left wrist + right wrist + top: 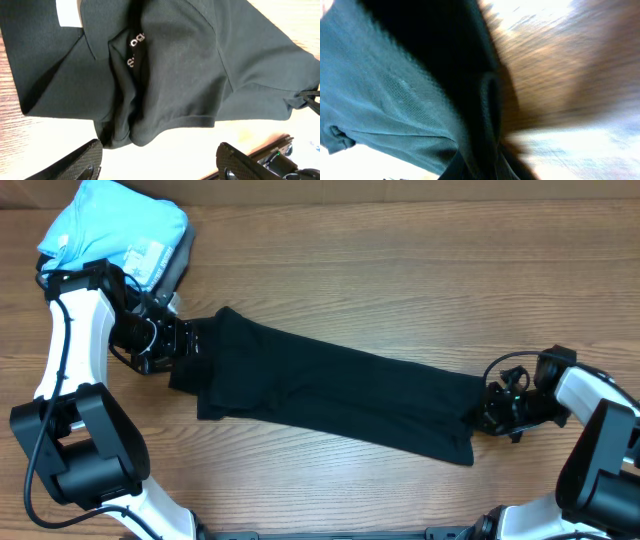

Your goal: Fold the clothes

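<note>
Shirt first: the black shirt (320,395) lies on the wooden table (400,270) as a long, narrow folded strip, slanting from upper left down to lower right between the two arms; its collar end sits at the left and its hem end at the right; the left gripper (183,340) is at the collar end with its jaws well apart, and the left wrist view shows both fingers (75,162) spread on either side of a drooping fold of cloth, clamped on nothing; the same view shows the white neck tag (69,12) and the small white logo (135,47) among the folds; the right gripper (487,412) is at the hem end, jaws closed tight on the edge of the black shirt, though the right wrist view is blurred and shows bunched fabric close to the lens; a light-blue garment (110,225) lies folded in the table's far left corner, near the left arm and apart from the shirt.
</note>
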Available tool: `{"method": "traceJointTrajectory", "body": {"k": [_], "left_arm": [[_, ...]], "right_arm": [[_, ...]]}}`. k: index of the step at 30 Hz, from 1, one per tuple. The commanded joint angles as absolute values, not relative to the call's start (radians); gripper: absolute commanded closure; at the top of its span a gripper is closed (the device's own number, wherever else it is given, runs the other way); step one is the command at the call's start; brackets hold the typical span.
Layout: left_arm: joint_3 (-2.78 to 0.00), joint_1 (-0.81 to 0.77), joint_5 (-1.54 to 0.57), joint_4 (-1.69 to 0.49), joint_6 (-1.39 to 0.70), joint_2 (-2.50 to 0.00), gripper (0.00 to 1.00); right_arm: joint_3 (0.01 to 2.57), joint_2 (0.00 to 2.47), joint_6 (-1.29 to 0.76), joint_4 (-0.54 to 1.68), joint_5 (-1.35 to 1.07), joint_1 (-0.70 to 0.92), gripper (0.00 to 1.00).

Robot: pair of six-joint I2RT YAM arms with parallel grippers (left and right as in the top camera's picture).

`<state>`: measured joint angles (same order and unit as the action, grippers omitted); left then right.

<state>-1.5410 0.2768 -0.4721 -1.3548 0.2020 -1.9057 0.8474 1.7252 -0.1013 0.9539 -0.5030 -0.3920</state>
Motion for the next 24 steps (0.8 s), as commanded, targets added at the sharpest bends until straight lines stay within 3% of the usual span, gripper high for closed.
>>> {"method": "traceJointTrajectory", "body": {"k": [1, 8, 12, 24], "left_arm": [[-1.589, 0.274, -0.492, -1.377, 0.233, -1.896, 0.25], [-1.608, 0.274, -0.492, -1.396, 0.237, -1.882, 0.27], [-1.608, 0.274, -0.492, -1.391, 0.236, -1.869, 0.27], [-1.608, 0.274, -0.501, -1.396, 0.236, -1.834, 0.26]], "right_arm": [[0.981, 1.646, -0.173, 1.035, -0.354, -0.429, 0.96], [1.209, 1.539, -0.185, 1.215, -0.289, -0.467, 0.96], [1.269, 1.508, -0.18, 1.269, -0.319, -0.406, 0.96], [1.232, 1.552, -0.445, 1.101, -0.329, 0.068, 0.96]]}}
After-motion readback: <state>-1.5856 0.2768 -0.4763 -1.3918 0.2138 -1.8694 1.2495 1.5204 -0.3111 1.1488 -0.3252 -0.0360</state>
